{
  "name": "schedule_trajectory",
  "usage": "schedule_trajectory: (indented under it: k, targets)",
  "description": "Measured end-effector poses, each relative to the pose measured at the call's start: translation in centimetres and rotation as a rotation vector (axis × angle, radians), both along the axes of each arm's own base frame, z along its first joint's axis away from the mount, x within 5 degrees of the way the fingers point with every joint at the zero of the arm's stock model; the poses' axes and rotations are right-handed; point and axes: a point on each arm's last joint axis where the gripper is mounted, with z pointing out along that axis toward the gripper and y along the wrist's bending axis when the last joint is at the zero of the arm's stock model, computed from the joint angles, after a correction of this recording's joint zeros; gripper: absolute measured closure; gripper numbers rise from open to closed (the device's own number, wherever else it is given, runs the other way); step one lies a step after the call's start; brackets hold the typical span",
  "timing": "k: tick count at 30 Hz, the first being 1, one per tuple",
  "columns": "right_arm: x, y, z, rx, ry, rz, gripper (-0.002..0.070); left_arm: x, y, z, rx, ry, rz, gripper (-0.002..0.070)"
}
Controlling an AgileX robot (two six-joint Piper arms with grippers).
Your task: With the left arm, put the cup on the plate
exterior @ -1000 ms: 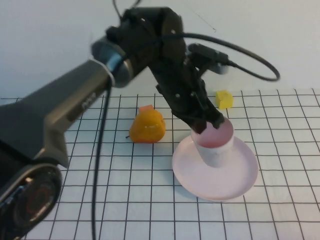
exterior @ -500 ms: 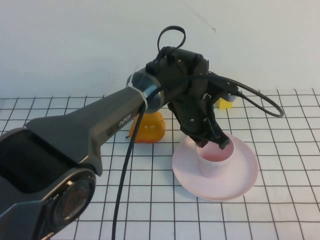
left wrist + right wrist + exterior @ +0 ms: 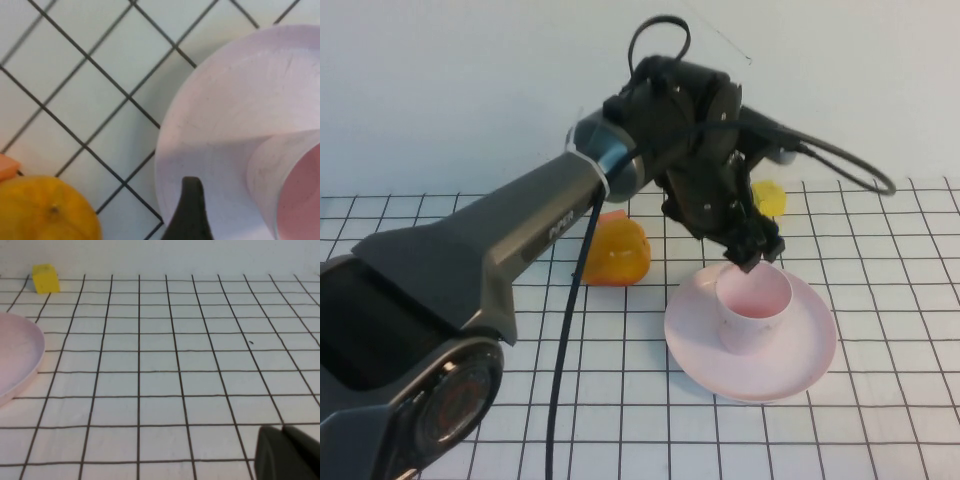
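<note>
- Cup (image 3: 753,308) stands upright on plate (image 3: 750,338), near its middle.
- Left tool (image 3: 752,250) released, just above cup's far rim; could clip rim w/ a fingertip, tipping cup.
- Right tool (image 3: 287,452): parked on table, can't tell state.

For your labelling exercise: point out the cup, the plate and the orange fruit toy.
cup (image 3: 753,305), high view, its outer wall.
plate (image 3: 810,345), high view, bare right rim.
orange fruit toy (image 3: 617,255), high view, its side.
</note>
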Motion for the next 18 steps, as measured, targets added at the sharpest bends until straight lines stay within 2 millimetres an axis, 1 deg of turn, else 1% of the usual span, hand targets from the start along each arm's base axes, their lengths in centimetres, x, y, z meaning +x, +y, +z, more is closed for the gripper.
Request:
schedule_trajectory:
  k: [2,4,6,7,9,11,12,14,18]
  targets:
    - [0.0,0.0,0.0,0.000,0.000,0.000,0.0678,-0.1,0.2,2.7,-0.025,-0.058,-0.001,0.0160]
    - [0.0,0.0,0.0,0.000,0.000,0.000,0.0678,-0.3,0.6,5.7,-0.053,-0.126,0.000,0.0218]
    - [0.0,0.0,0.0,0.000,0.000,0.000,0.0678,-1.0,1.4,9.4,-0.084,-0.204,0.004,0.0329]
    - [0.0,0.0,0.0,0.000,0.000,0.000,0.0678,-1.3,1.8,10.8,-0.093,-0.236,0.008,0.0389]
    - [0.0,0.0,0.0,0.000,0.000,0.000,0.0678,-2.4,2.9,14.3,-0.124,-0.313,0.018,0.0541]
    - [0.0,0.0,0.0,0.000,-0.001,0.000,0.0678,-3.6,4.1,17.4,-0.167,-0.378,0.047,0.0613]
    - [0.0,0.0,0.0,0.000,-0.001,0.000,0.0678,-4.3,4.8,18.9,-0.192,-0.410,0.068,0.0635]
    - [0.0,0.0,0.0,0.000,-0.001,0.000,0.0678,-5.6,6.0,21.5,-0.236,-0.471,0.098,0.0657]
    - [0.0,0.0,0.0,0.000,-0.001,0.000,0.0678,-8.7,8.6,26.3,-0.350,-0.580,0.142,0.0671]
